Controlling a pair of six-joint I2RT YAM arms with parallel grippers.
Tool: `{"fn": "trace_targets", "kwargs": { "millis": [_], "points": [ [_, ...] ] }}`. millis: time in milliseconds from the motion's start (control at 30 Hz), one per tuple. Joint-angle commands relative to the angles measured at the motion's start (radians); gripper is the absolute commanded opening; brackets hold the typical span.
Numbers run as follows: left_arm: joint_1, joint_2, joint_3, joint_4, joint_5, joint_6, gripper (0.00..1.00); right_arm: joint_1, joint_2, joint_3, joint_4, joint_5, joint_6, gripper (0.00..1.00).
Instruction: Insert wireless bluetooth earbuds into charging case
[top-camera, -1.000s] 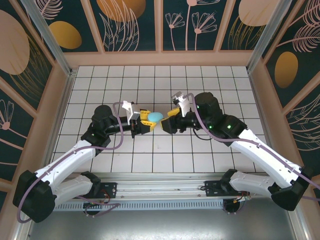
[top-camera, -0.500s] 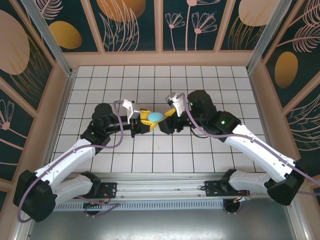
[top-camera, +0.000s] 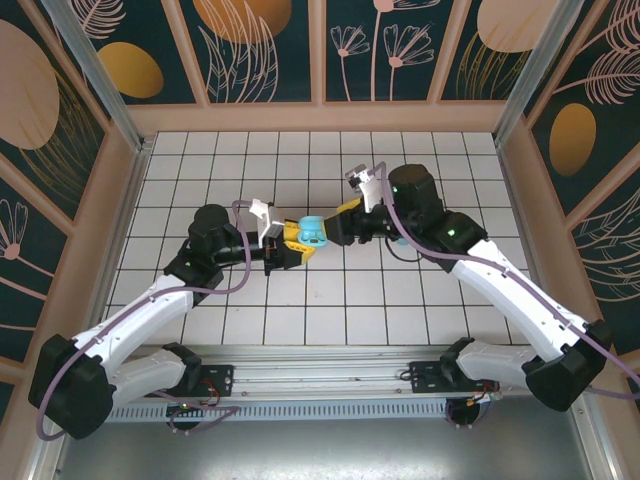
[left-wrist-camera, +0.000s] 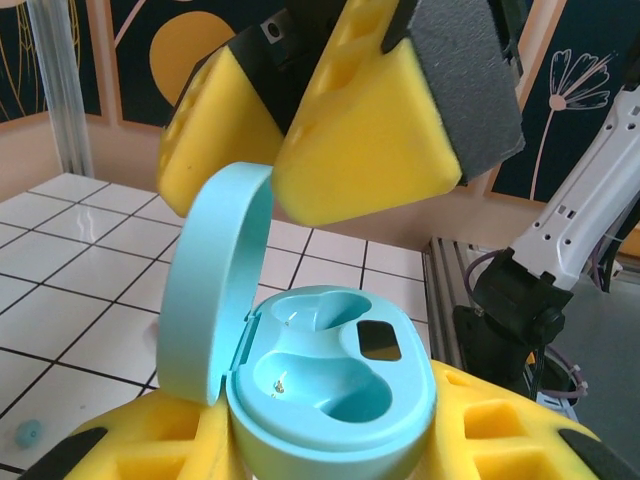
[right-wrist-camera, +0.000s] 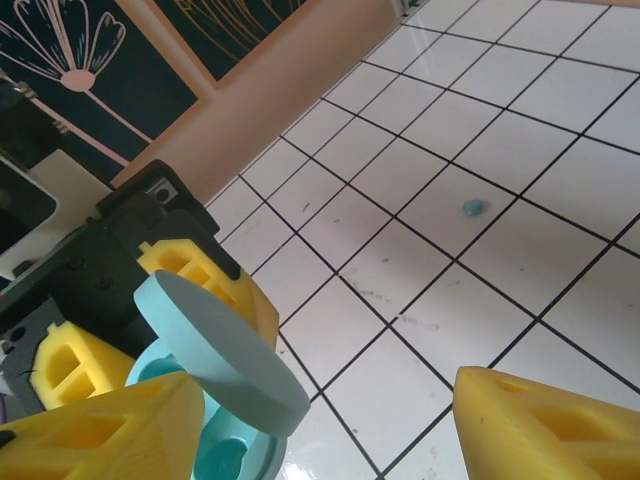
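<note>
The light-blue charging case (left-wrist-camera: 330, 380) is held off the tiles with my left gripper (left-wrist-camera: 330, 455) shut on its base. Its lid (left-wrist-camera: 215, 280) stands up on the left, and both wells inside are empty. My right gripper (right-wrist-camera: 330, 440) is open, its yellow fingers (left-wrist-camera: 370, 130) hovering just over the lid's top edge (right-wrist-camera: 220, 350). From above, the case (top-camera: 311, 232) sits between the left gripper (top-camera: 290, 245) and the right gripper (top-camera: 345, 220). One tiny light-blue earbud (right-wrist-camera: 473, 207) lies on a tile beyond the case. Another earbud (left-wrist-camera: 28, 432) rests on the floor at the lower left.
White tiled floor (top-camera: 300, 160) ringed by wooden walls with dark flower panels (top-camera: 270, 50). The metal rail with both arm bases (top-camera: 330, 385) runs along the near edge. The right arm's white link (left-wrist-camera: 590, 200) rises at the right.
The case's lid, down a second ago, now stands up. My right gripper has moved slightly toward the far wall. The left gripper keeps its hold.
</note>
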Motion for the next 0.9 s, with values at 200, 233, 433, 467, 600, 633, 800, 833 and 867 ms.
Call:
{"fn": "trace_targets", "kwargs": {
  "millis": [200,233,433,467,600,633,800,833,867],
  "points": [
    [-0.006,0.018,0.01,0.026,0.031,0.051,0.16,-0.065,0.067,-0.018,0.025,-0.035,0.086,0.65],
    [-0.005,0.022,0.002,0.037,0.026,0.053,0.15,-0.072,0.07,-0.026,0.03,-0.041,0.092,0.65],
    [-0.002,0.07,-0.022,0.094,0.0,0.036,0.15,-0.096,0.085,-0.036,0.038,-0.1,0.091,0.65],
    [-0.002,0.077,-0.02,0.1,0.0,0.033,0.15,-0.097,0.087,-0.033,0.036,-0.106,0.084,0.65],
    [0.006,0.108,-0.009,0.113,0.005,0.02,0.15,-0.097,0.084,-0.022,0.02,-0.125,0.059,0.67],
    [0.009,0.115,-0.005,0.116,0.009,0.017,0.15,-0.098,0.085,-0.018,0.014,-0.13,0.056,0.67],
    [0.017,0.141,0.013,0.116,0.02,0.007,0.15,-0.1,0.082,0.01,-0.043,-0.112,0.031,0.67],
    [0.018,0.145,0.015,0.116,0.021,0.006,0.15,-0.1,0.081,0.014,-0.053,-0.11,0.028,0.68],
    [0.017,0.148,0.018,0.117,0.021,0.006,0.16,-0.1,0.079,0.015,-0.057,-0.108,0.027,0.68]
  ]
}}
